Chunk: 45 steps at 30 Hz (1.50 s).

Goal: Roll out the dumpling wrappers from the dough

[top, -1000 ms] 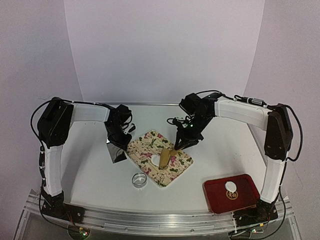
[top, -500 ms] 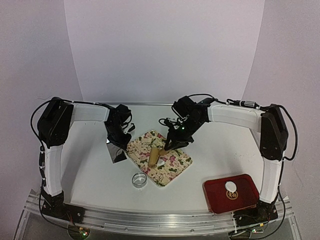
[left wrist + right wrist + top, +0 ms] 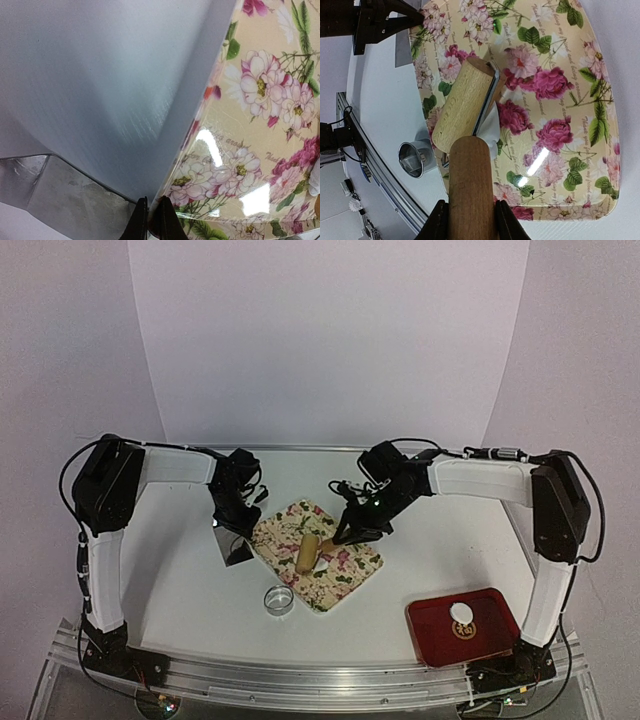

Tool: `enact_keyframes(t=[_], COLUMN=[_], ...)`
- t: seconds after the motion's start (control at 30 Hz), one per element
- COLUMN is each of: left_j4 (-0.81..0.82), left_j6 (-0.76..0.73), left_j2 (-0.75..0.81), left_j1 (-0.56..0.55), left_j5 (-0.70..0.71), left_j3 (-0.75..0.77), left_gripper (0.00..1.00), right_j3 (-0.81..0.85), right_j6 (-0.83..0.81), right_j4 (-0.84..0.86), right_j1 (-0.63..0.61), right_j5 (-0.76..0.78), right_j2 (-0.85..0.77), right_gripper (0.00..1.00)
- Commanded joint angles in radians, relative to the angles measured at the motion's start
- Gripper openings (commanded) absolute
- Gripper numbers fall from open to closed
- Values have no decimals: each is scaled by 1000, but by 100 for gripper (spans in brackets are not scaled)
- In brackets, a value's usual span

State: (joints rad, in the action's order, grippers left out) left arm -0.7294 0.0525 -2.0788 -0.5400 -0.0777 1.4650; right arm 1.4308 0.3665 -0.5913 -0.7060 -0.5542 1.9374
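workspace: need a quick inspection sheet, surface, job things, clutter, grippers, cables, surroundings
surface: white table, floral board at centre
job's things: dough under the rolling pin on the board; one dumpling wrapper in the red tray
clutter: ring cutter and metal sheet beside the board
grippers: left gripper shut at the board's edge; right gripper shut on the pin's handle
cables: black cables along both arms
surroundings: plain white backdrop

Floral board (image 3: 260,150): faint script, illegible. Red tray (image 3: 495,620): gold mark (image 3: 463,630), unreadable.
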Motion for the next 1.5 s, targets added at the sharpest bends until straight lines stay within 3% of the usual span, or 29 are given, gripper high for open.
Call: enact_keyframes(t=[0.0,0.5,0.67,1.13,1.47], left_j4=[-14,-5,34,68,74], left_j6=[-3,12,4,29,18], left_j2=[-17,-8,27,57,46], left_j1=[14,14,7,-19,-21], left_j5=[122,125,51,20,-1], left_j3=[-33,-57,-86,-159,-143], left_gripper=[0,0,0,0,0], right_j3=[-170,-247,-231,-170,-103], right_j6=[14,9,43,142,161], right_j4=[-398,-399,-345,-313,-318], right_j1=[43,95,95,53,42], right_j5=[335,318,312,401,379], right_j2=[92,24,94,296,391], right_gripper=[0,0,0,0,0])
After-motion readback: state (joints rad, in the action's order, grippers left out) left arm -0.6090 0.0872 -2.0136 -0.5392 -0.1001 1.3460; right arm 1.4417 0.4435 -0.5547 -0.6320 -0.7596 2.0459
